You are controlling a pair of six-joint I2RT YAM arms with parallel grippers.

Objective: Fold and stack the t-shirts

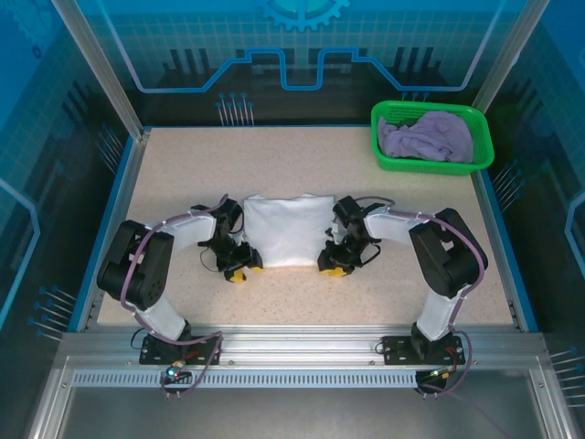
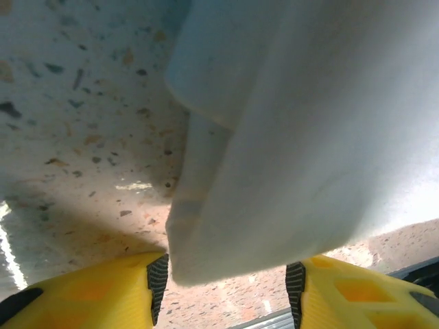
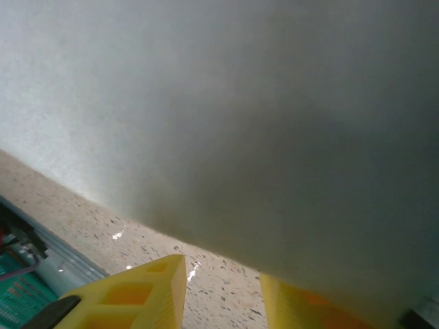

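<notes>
A white t-shirt [image 1: 285,230] lies folded into a rectangle at the middle of the table. My left gripper [image 1: 239,271] sits at its near left corner and my right gripper [image 1: 334,267] at its near right corner. In the left wrist view the shirt's corner [image 2: 288,137] hangs down between the yellow fingers [image 2: 103,295]; the left gripper [image 2: 226,288] is open, with bare table showing in the gap. The right gripper [image 3: 223,295] is open too, under the shirt's edge [image 3: 240,123], which overlaps one finger. A lavender t-shirt [image 1: 428,135] lies crumpled in the basket.
The green mesh basket [image 1: 430,165] stands at the far right corner of the table. A blue raised rim borders the speckled tabletop [image 1: 183,165]. The aluminium rail [image 1: 302,352] with both arm bases runs along the near edge.
</notes>
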